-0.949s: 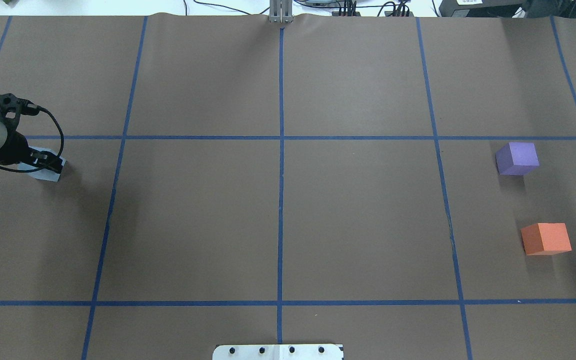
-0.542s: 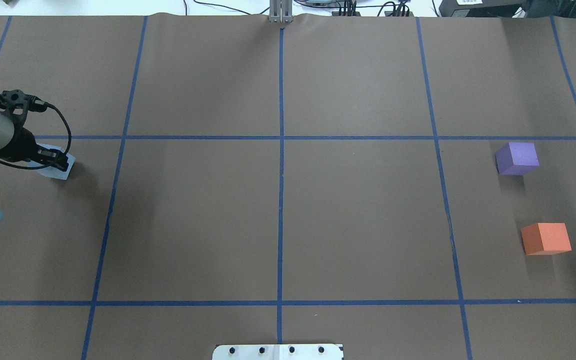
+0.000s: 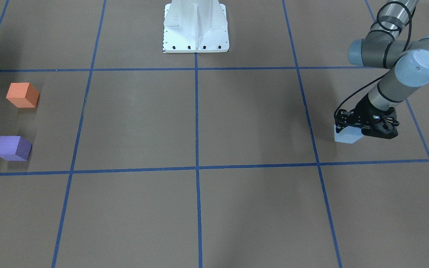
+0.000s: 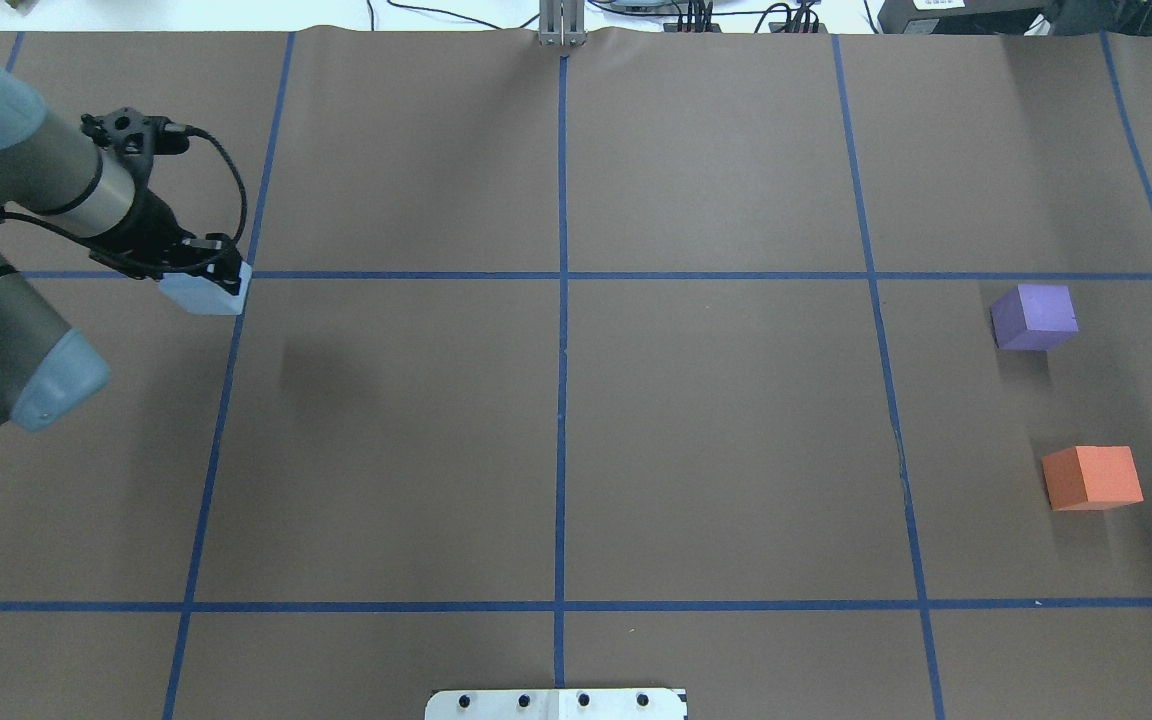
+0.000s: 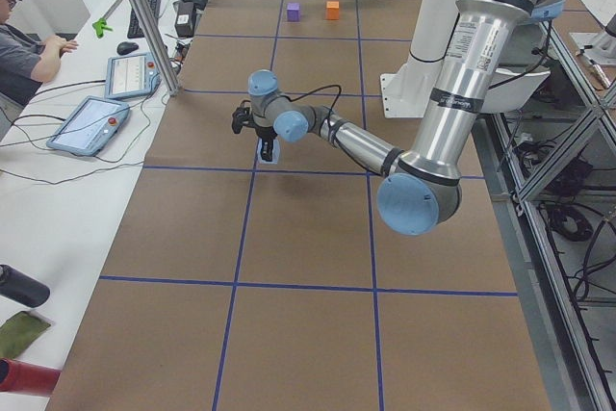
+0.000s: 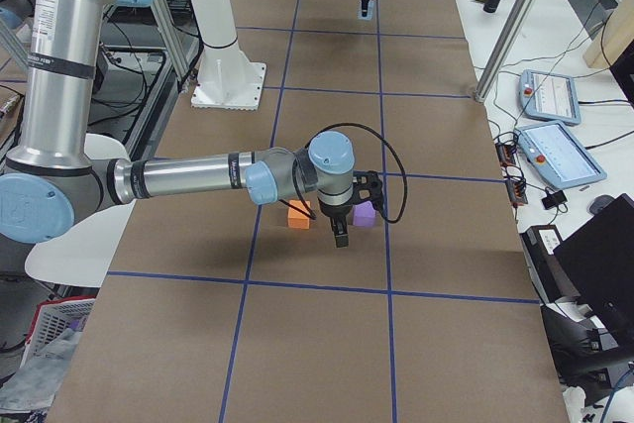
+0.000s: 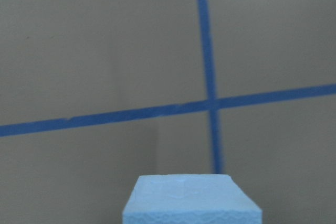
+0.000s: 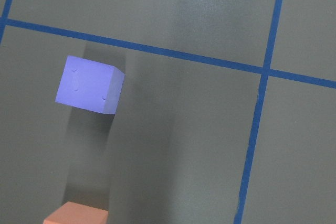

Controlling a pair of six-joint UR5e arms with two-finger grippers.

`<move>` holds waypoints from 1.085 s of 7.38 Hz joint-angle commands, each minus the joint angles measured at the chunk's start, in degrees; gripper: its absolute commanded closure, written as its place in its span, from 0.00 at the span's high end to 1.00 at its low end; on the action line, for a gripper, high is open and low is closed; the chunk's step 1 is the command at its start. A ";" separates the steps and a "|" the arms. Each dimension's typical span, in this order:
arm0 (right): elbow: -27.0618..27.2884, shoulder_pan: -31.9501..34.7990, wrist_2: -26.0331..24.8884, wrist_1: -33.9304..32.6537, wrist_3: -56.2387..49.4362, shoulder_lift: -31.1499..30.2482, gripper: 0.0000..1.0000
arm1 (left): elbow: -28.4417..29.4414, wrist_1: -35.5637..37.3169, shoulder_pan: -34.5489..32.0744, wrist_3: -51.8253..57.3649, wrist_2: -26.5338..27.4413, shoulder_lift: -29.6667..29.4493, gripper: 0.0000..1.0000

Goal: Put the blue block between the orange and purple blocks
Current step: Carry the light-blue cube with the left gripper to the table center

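My left gripper (image 4: 212, 278) is shut on the light blue block (image 4: 202, 296) and holds it above the table at the far left, over a blue tape crossing. The block also shows in the front view (image 3: 346, 136) and at the bottom of the left wrist view (image 7: 191, 202). The purple block (image 4: 1034, 316) and the orange block (image 4: 1092, 477) sit apart at the far right. My right gripper (image 6: 340, 240) hangs above these two blocks in the right side view only; I cannot tell if it is open or shut. The right wrist view shows the purple block (image 8: 89, 84) and the orange block's edge (image 8: 76, 216).
The table is brown paper with a grid of blue tape lines (image 4: 562, 300). The robot's white base (image 3: 196, 28) stands at the near edge. An operator and tablets (image 5: 87, 122) are beside the far edge of the table.
My left gripper has risen with the blue block and moved right and toward the far side, from the left edge to the tape crossing.
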 commanded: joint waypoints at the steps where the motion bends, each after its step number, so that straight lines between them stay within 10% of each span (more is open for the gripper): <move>1: 0.00 0.00 0.09 0.00 0.00 0.00 1.00 | 1.58 5.02 8.70 -13.92 4.06 -11.74 0.23; 5: -0.09 0.00 0.17 -0.09 0.00 0.00 1.00 | 15.64 5.03 21.90 -26.63 16.20 -28.04 0.30; 8: -0.09 0.00 0.17 -0.09 0.00 0.00 1.00 | 15.74 5.03 25.43 -27.34 19.81 -28.32 0.76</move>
